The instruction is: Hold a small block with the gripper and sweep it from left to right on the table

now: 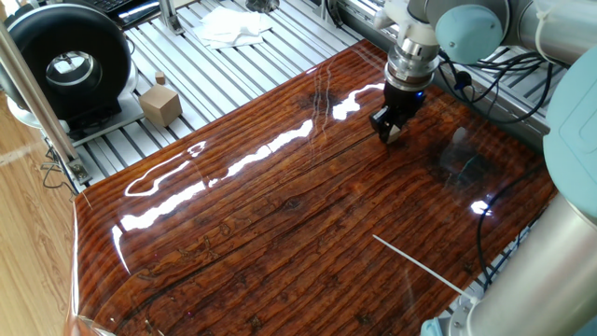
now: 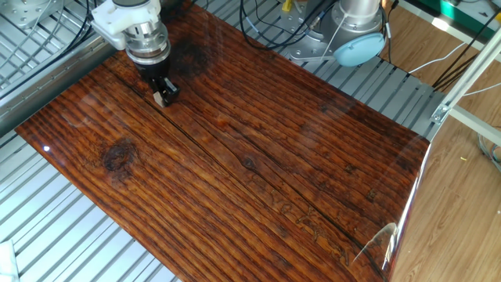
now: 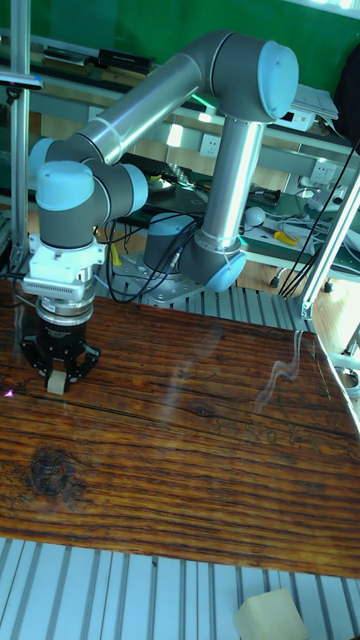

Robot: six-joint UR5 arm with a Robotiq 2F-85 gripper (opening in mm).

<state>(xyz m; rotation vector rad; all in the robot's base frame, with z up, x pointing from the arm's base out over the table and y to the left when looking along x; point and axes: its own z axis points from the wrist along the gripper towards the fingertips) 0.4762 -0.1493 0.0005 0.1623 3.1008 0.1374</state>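
My black two-fingered gripper (image 1: 393,133) (image 2: 162,97) (image 3: 58,382) points straight down at the glossy reddish-brown table (image 1: 280,215) (image 2: 258,164) (image 3: 180,450). It is shut on the small block (image 1: 395,136) (image 2: 160,99) (image 3: 57,383), a tiny pale tan cube pinched between the fingertips at the table surface. In the tall fixed view the gripper stands near the board's left end; in the other fixed view it sits at the top left corner region.
A larger tan cube with a separate tiny block behind it rests on the slatted aluminium frame (image 1: 187,65), beside a black round device (image 1: 65,61) and a white cloth (image 1: 229,26). A pale tan object (image 3: 270,615) lies below the board's front edge. Cables (image 1: 485,70) run near the arm base.
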